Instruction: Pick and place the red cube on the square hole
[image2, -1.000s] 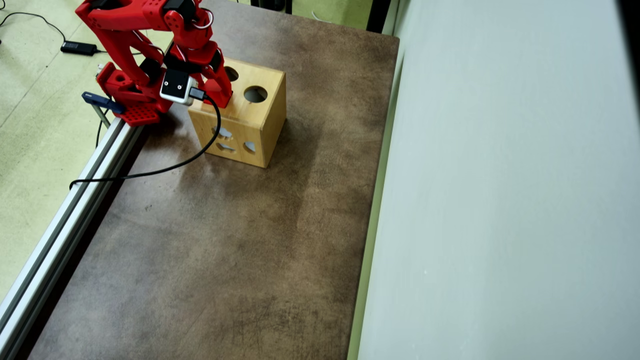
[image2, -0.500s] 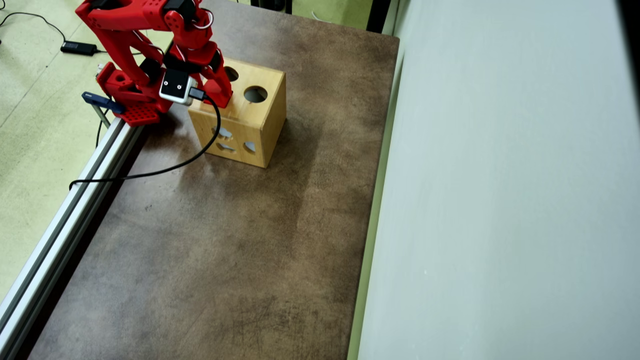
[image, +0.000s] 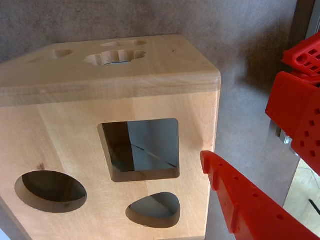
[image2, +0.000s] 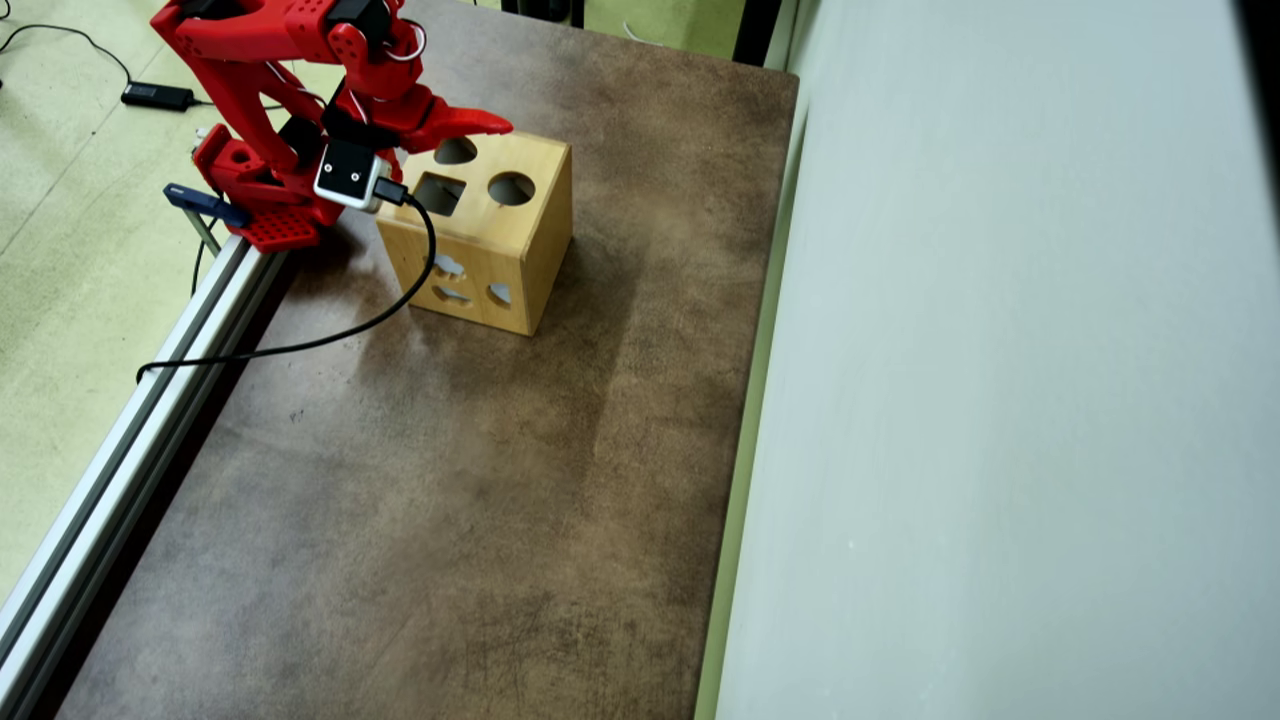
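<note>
Red two-finger tool (image2: 480, 122) raised off the box top, holding nothing.
One finger shows in each view, but the tool is wide open. Small red cube not visible, likely dropped through the dark square hole (image2: 438, 194) (image: 142, 149) in the light wooden shape-sorter box (image2: 520, 245) on the brown counter (image2: 450, 480).

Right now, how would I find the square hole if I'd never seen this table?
Find the wooden shape-sorter box on the brown table, near the red arm. On the box's top, the square hole sits beside a round hole and a teardrop hole; only it has straight sides and corners.
</note>
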